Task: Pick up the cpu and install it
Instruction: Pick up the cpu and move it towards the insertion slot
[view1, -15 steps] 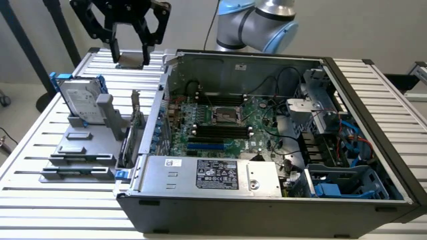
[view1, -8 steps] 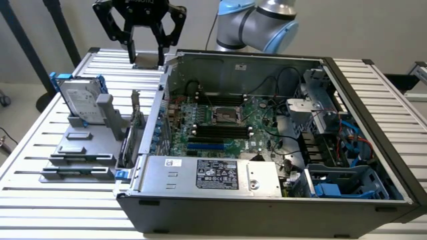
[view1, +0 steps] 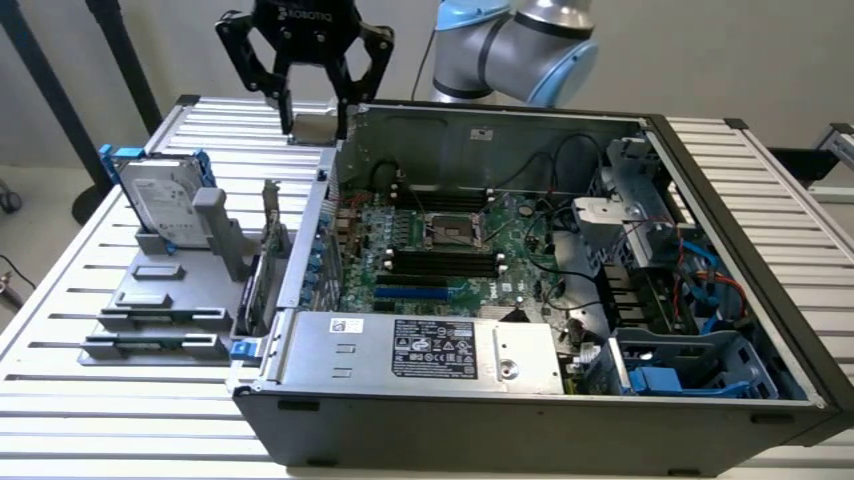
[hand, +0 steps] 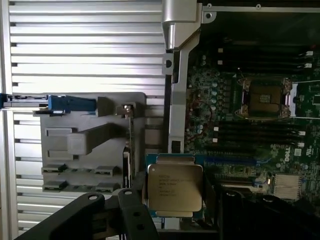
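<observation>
The cpu (view1: 315, 129) is a small flat square chip with a silver-grey top, hanging in the air above the back corner of the open computer case (view1: 747, 300) on the exterior view's left. My gripper (view1: 315, 127) is shut on it, one black finger on each side. In the wrist view the cpu (hand: 175, 186) lies between my fingers (hand: 134, 210), its printed metal top facing the camera. The bare processor socket (view1: 451, 231) sits in the middle of the green motherboard (view1: 514, 265), below the gripper and toward the exterior view's right. The socket (hand: 265, 97) has a metal frame around it.
A grey parts holder (view1: 154, 300) stands on the slatted table (view1: 80, 250), carrying an upright silver hard drive (view1: 160, 200) with blue brackets. Inside the case, a grey power supply (view1: 420, 350) with a white label fills the near side. Cables and drive cages (view1: 667, 300) crowd the exterior view's right.
</observation>
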